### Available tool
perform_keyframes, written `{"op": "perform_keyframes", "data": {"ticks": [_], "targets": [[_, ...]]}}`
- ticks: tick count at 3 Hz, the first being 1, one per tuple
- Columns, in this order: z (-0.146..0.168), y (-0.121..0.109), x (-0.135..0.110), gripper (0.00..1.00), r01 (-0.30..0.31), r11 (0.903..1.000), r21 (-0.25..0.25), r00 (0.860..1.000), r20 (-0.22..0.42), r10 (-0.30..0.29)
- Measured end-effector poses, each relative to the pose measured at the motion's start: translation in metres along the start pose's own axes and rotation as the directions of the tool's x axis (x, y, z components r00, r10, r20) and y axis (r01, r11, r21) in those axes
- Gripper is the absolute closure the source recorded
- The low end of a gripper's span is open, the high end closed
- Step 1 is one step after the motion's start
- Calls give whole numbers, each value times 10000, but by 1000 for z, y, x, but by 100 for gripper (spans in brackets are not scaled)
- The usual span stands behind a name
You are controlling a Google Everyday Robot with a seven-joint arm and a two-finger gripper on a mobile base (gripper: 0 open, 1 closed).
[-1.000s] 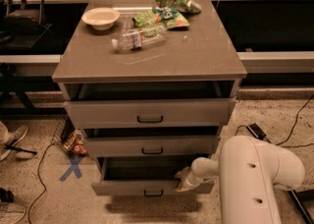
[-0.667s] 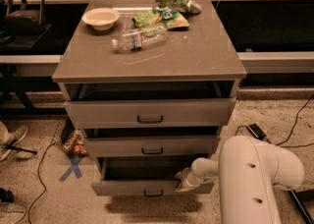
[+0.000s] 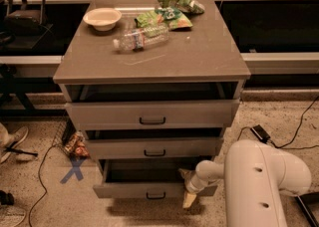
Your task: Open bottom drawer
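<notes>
The bottom drawer (image 3: 124, 190) has a narrow grey-brown front with a small black bar handle (image 3: 155, 196). It stands pulled out, further than the two drawers above, and its dark inside shows. My gripper (image 3: 188, 188) is at the right end of that drawer's front, just over its top edge and to the right of the handle. My white arm (image 3: 259, 186) reaches in from the lower right and hides the drawer's right corner.
The middle drawer (image 3: 149, 147) and the top drawer (image 3: 149, 114) are each slightly open. On the cabinet top lie a bowl (image 3: 102, 18), a plastic bottle (image 3: 142, 37) and green snack bags (image 3: 169, 12). A blue X (image 3: 74, 170), cables (image 3: 279, 136) and a shoe (image 3: 12, 139) are on the floor.
</notes>
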State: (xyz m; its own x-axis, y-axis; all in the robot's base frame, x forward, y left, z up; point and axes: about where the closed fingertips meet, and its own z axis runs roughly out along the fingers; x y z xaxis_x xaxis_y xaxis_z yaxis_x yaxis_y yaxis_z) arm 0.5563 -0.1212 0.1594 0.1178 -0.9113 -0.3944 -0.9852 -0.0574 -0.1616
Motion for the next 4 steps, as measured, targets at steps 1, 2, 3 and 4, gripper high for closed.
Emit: {"op": "perform_keyframes", "data": {"ticks": [1, 2, 3, 4], "targets": [[3, 9, 4, 0, -291, 9986, -433, 9995, 111, 296], [4, 24, 12, 18, -904, 9917, -910, 9959, -59, 902], [-7, 41, 14, 49, -1794, 9765, -1195, 9821, -804, 1706], [-15, 68, 5, 72, -2376, 9608, -1425, 9669, -1295, 2199]]}}
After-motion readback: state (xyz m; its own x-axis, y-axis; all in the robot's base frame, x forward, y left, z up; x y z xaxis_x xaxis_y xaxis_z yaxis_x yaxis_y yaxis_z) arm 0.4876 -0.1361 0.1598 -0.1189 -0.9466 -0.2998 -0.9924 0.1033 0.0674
